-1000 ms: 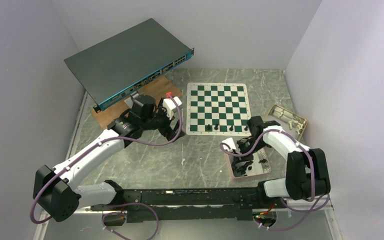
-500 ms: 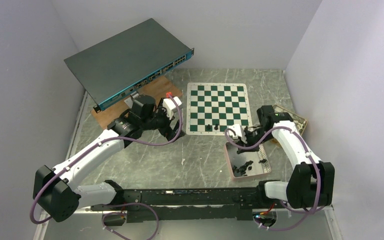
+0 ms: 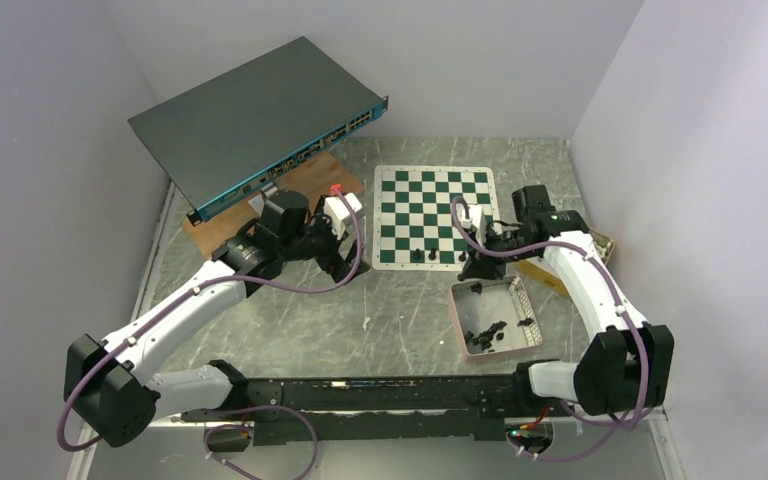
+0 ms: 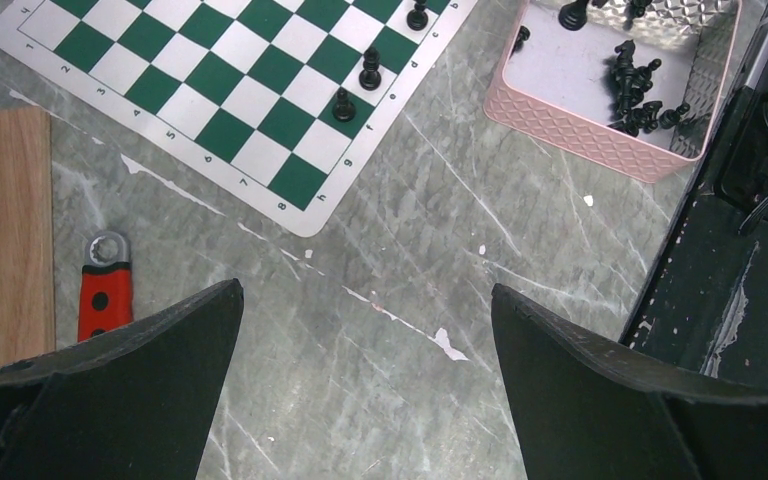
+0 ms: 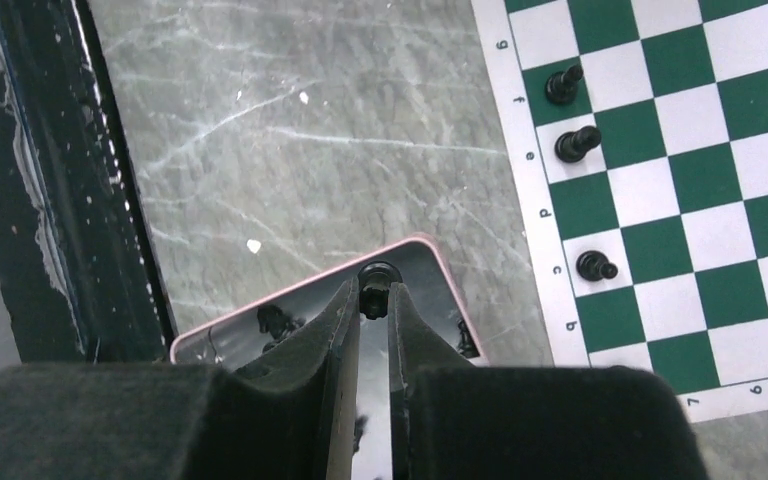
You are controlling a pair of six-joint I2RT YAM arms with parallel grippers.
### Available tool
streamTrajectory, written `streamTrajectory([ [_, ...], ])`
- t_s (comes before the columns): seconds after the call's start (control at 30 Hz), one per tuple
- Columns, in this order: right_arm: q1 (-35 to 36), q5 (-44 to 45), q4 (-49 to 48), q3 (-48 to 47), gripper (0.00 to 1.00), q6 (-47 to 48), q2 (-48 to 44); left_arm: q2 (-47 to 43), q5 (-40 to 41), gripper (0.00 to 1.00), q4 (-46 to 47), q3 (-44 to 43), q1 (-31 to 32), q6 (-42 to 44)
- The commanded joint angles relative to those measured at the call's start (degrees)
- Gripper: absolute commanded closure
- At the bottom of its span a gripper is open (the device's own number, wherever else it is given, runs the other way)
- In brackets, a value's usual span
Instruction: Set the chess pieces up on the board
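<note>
We have only four chess pieces [image 5: 575, 144] standing along the board's [image 5: 720, 160] edge row, a fifth piece [image 5: 376, 275] clamped in our right gripper [image 5: 374, 300] above the tray [image 4: 580, 130], where many more lie, and our left gripper [image 4: 365, 300] hanging spread apart.

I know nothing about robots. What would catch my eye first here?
The green-and-white chess mat on the table's far side, with four tiny black chess figures along its near edge. Beside it, the right claw pinches a fifth black figure over the rim of a pinkish metal tray. A big dark grey flat box leans at the far left.
</note>
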State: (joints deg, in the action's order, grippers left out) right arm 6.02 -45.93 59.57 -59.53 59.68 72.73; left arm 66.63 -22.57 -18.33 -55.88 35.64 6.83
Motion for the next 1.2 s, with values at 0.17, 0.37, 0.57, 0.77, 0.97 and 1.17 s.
streamTrajectory([
  [0.17, 6.1, 5.7, -13.7, -3.8, 1.0, -16.3, 3.5, -1.3, 0.8, 0.0, 0.7, -1.0, 0.0, 1.3],
  [0.37, 9.0, 8.6, -14.2, -6.6, 1.0, -16.5, 6.4, -0.9, 0.8, 0.0, 0.7, -1.0, 0.0, 1.3],
  [0.57, 12.0, 12.4, -14.4, -8.5, 1.0, -16.3, 8.9, -1.0, 0.9, 0.0, 0.6, -1.0, 0.0, 1.4],
  [0.77, 14.0, 14.3, -15.1, -10.4, 1.0, -17.0, 11.0, -0.9, 0.8, 0.0, 0.6, -1.0, 0.0, 1.4],
  [0.97, 18.3, 16.6, -19.5, -11.0, 1.0, -20.9, 14.2, -1.7, 1.8, 0.0, 0.8, -0.7, 0.0, 1.6],
  [1.17, 19.8, 16.7, -27.6, -11.4, 1.0, -30.3, 17.6, -5.2, 5.0, 0.0, 3.3, 1.5, 0.0, 1.6],
])
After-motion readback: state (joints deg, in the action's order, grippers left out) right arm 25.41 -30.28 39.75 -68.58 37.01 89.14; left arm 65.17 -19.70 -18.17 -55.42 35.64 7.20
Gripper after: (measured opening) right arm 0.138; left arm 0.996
